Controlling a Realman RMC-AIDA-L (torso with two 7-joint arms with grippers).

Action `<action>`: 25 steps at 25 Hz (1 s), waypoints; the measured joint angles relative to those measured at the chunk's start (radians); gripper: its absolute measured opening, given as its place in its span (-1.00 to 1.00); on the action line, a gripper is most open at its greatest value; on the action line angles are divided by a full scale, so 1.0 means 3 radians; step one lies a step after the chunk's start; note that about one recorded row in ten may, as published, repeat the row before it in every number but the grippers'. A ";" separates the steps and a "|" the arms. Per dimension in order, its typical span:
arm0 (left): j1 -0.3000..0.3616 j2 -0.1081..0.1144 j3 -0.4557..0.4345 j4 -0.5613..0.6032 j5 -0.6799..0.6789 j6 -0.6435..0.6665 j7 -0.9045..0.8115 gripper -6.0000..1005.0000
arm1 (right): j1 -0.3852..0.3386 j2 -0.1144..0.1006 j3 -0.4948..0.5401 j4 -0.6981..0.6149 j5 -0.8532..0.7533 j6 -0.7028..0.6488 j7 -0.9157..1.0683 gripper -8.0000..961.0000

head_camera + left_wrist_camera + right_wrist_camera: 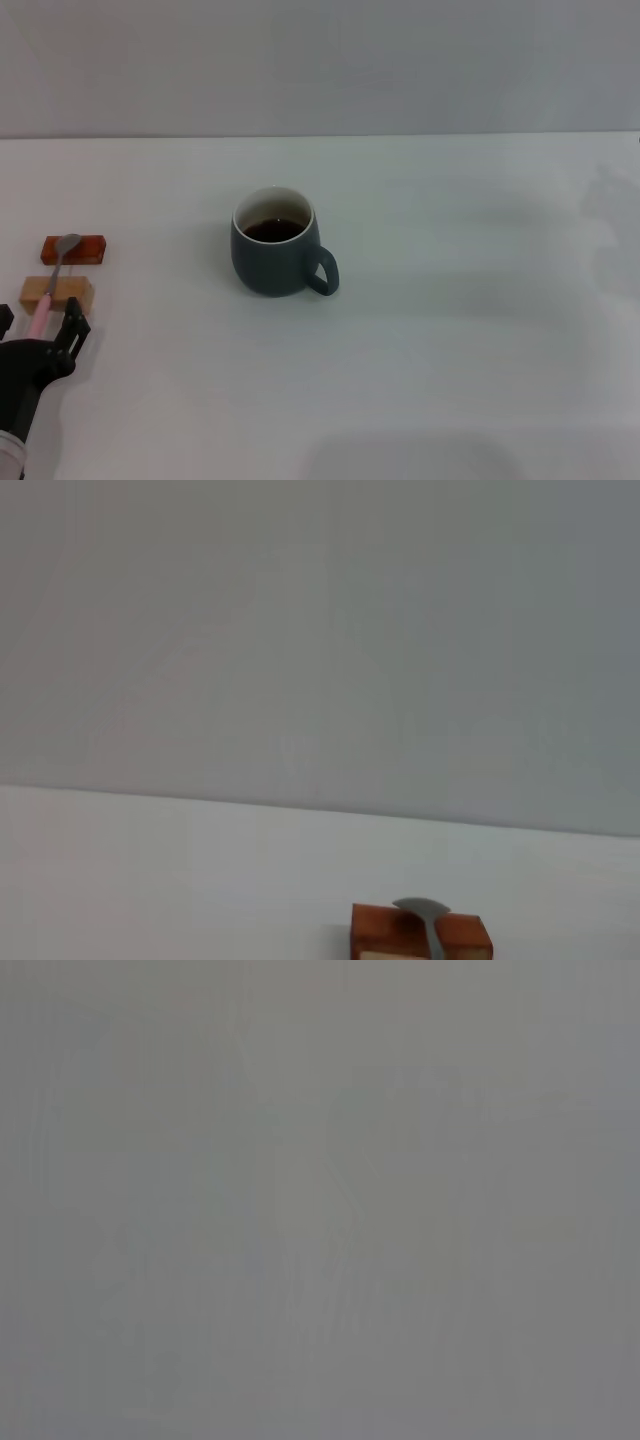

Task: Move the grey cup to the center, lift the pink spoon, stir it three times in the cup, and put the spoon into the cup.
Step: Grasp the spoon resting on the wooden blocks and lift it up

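Observation:
The grey cup (273, 257) stands upright near the middle of the white table (450, 300), dark liquid inside and its handle toward the front right. Far left, the pink spoon (50, 288) lies across a red block (88, 248) and a tan block (72, 291), its metal bowl on the red one. My left gripper (40, 325) is at the front-left edge, open, one finger on each side of the handle's near end. In the left wrist view the spoon bowl (424, 912) rests on the red block (375, 926). The right gripper is out of view.
A pale grey wall (320, 60) backs the table's far edge. The right wrist view is a plain grey field with nothing recognisable in it.

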 joint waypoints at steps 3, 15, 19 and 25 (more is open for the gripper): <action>-0.0028 -0.0002 0.0000 0.0019 -0.0001 -0.0013 -0.0001 0.43 | -0.0009 0.0000 0.0000 0.0011 -0.0001 0.0000 0.0000 -0.99; -0.0060 -0.0001 -0.0015 0.0036 -0.0007 -0.0054 -0.0030 0.42 | -0.0009 0.0000 0.0010 0.0020 -0.0002 0.0000 0.0000 -0.99; -0.0049 0.0004 -0.0005 0.0036 -0.0006 -0.0034 -0.0032 0.42 | 0.0003 0.0000 0.0011 0.0023 -0.0002 -0.0001 0.0000 -0.99; -0.0024 0.0011 -0.0010 0.0018 -0.0006 -0.0032 -0.0032 0.25 | 0.0014 0.0000 0.0011 0.0025 0.0000 -0.0001 0.0000 -0.99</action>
